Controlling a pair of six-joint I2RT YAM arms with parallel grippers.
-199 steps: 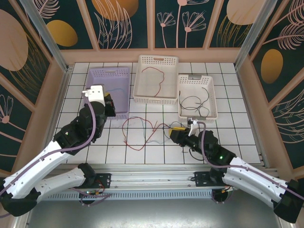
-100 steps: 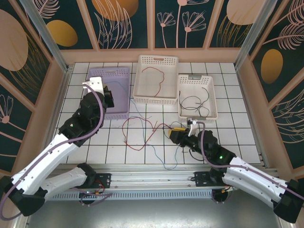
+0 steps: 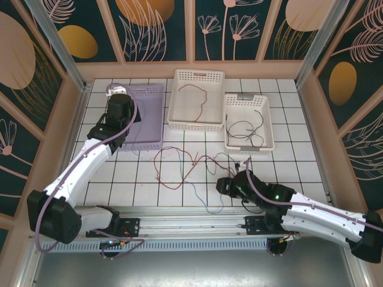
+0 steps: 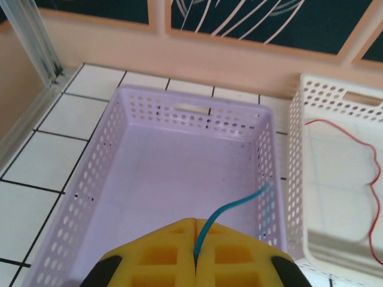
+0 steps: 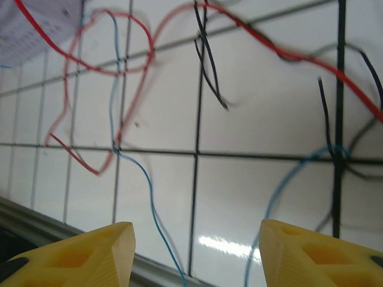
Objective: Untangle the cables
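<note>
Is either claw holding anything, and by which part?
The left claw is shut on the blue cable, pinched near what looks like its end, a long length hanging down over the lilac basket. The right claw is open, holding nothing.

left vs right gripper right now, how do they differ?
Left gripper is shut on a thin blue cable; right gripper is open, holding nothing. Left is above the lilac perforated plastic basket; right is low over tangled red, blue and black cables on the white tiles. Both have yellow fingers.
</note>
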